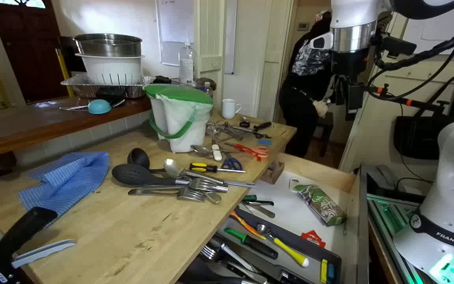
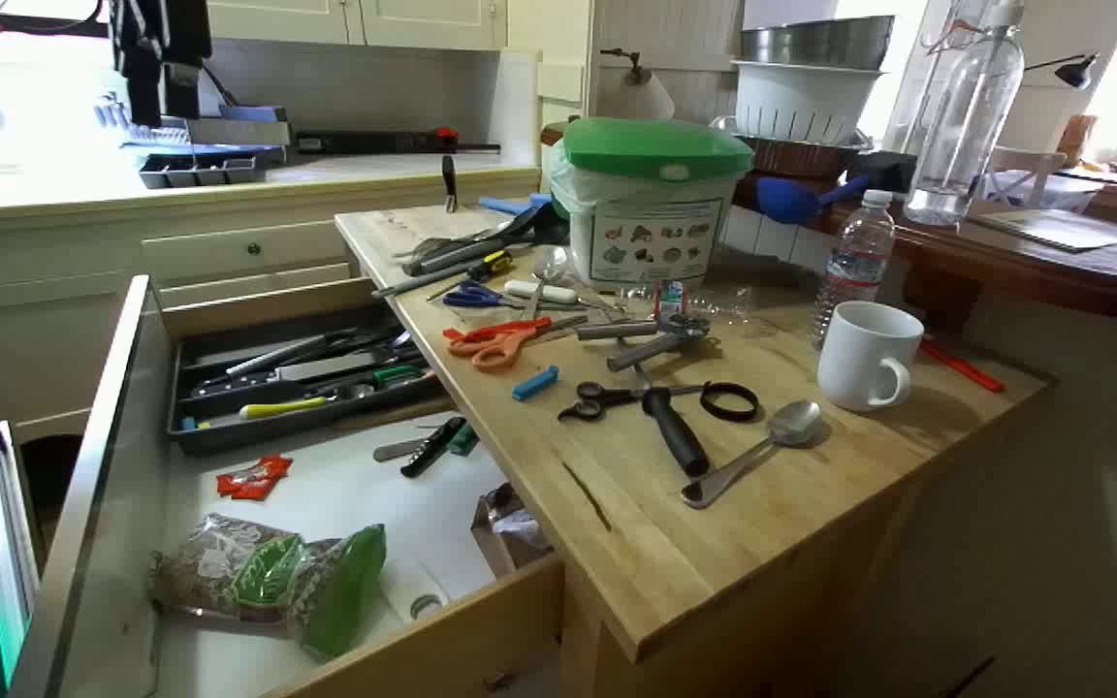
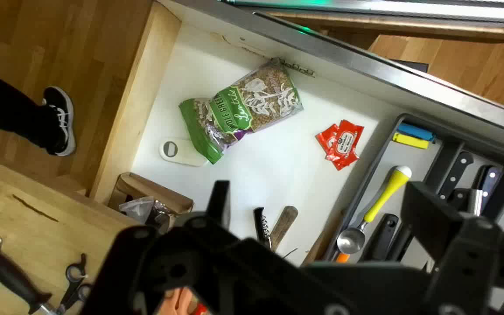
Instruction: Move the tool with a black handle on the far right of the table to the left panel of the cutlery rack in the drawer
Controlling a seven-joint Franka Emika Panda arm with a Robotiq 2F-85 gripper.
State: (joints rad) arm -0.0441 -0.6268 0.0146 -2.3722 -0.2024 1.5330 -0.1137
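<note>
The black-handled tool (image 2: 677, 436) lies on the pale wooden table (image 2: 607, 591) near its end, beside a metal spoon and black scissors. Its handle also shows in an exterior view (image 1: 263, 126) and at the wrist view's lower left (image 3: 13, 278). The drawer (image 2: 103, 456) is pulled out. The cutlery rack (image 3: 365, 185) inside it is dark grey and holds utensils in long compartments; it is partly hidden by the table in an exterior view (image 1: 294, 234). My gripper (image 3: 322, 205) is open and empty, high above the drawer, its fingers spread; it also shows in an exterior view (image 1: 347, 106).
A green-lidded bucket (image 2: 651, 213), white mug (image 2: 864, 354), orange scissors (image 2: 500, 344) and several utensils stand or lie on the table. A lentil bag (image 3: 247, 109) and red packets (image 3: 341, 144) lie in the drawer. A person (image 1: 306, 86) stands beyond.
</note>
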